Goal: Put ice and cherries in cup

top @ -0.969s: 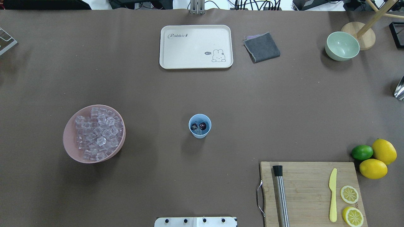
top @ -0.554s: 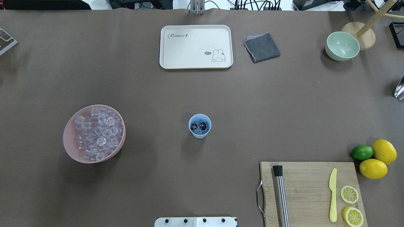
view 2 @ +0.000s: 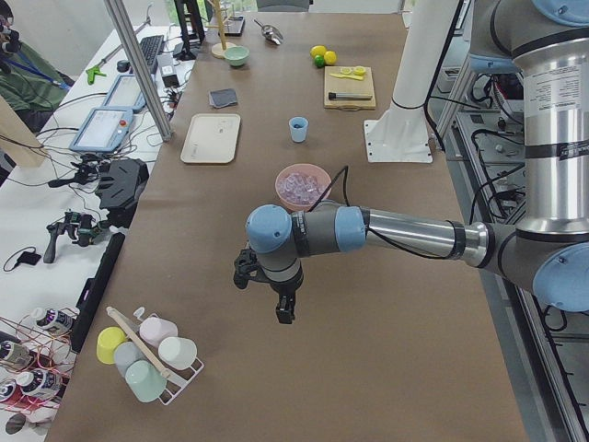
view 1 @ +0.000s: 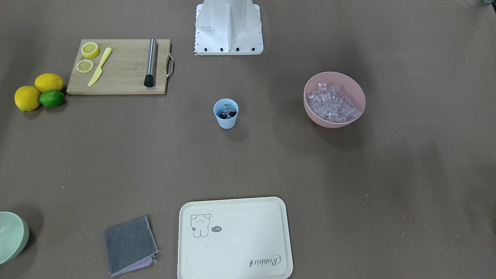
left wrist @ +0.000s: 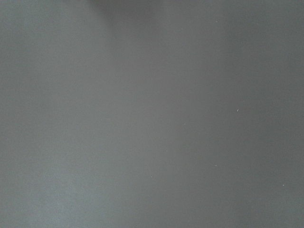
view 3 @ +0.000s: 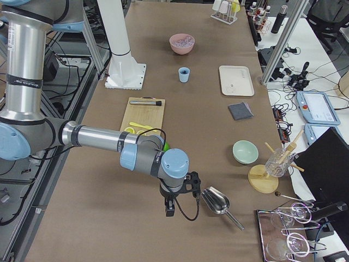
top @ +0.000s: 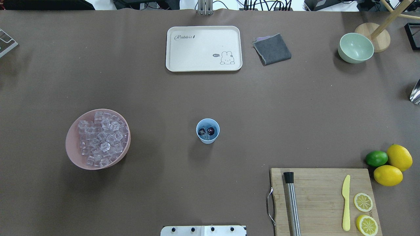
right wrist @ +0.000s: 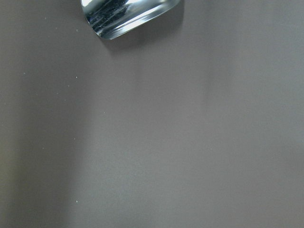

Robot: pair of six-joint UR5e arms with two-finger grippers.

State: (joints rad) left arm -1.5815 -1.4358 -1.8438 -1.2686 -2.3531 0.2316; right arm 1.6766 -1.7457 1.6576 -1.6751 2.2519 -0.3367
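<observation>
The cup [top: 208,141] stands at the middle of the table [top: 210,95], the cherries [top: 210,131] in it. The ice [top: 101,139] lies in a bowl [top: 70,147] well to its left. A tray [top: 203,49] lies beyond it, a cutting board [top: 321,193] nearer, to the right.

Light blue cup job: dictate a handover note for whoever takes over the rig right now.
Left hand: over bare table at the robot's left end; open or shut, cannot tell.
Right hand: over the table's right end, beside the metal scoop; cannot tell either.
Light blue cup: upright mid-table, cherries inside, with what looks like clear ice next to them.
Spare ice fills the pink bowl.
Left: confirm ice is in the cup; otherwise it looks done.
</observation>
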